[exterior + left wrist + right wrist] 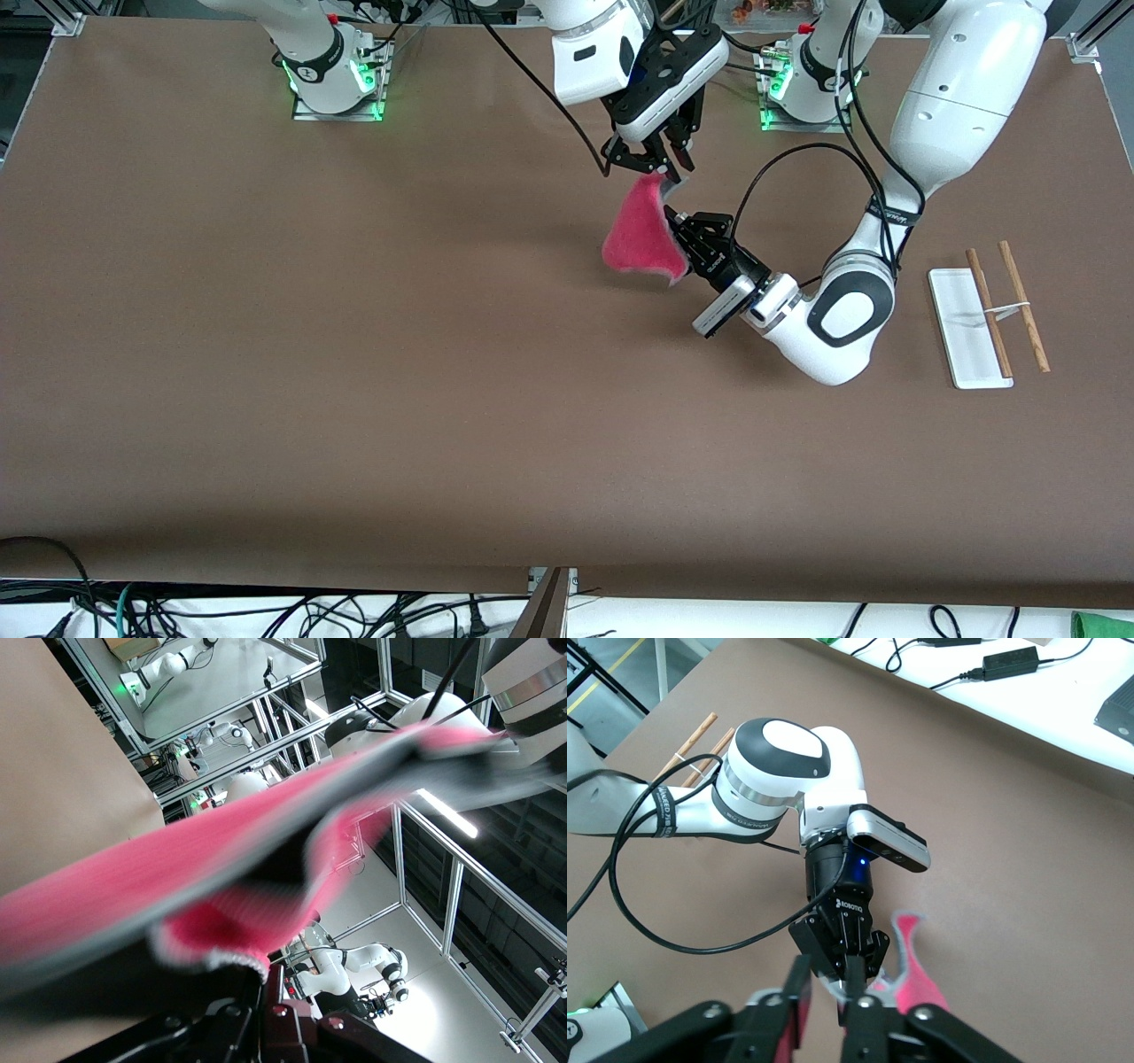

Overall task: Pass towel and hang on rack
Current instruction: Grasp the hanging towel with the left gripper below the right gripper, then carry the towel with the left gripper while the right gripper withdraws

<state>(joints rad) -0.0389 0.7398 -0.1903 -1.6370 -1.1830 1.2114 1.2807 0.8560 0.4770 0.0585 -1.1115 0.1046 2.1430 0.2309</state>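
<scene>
Mid-table, towel (pixel 640 232) hung in air between both grippers. Right gripper (pixel 656 168) above it, fingers opening to release top corner. Left gripper (pixel 680 232) reaching in sideways from rack end, closed on towel's side edge — only left holding. Rack (pixel 973 328) lay well apart toward left arm's end; left arm nearer it.
</scene>
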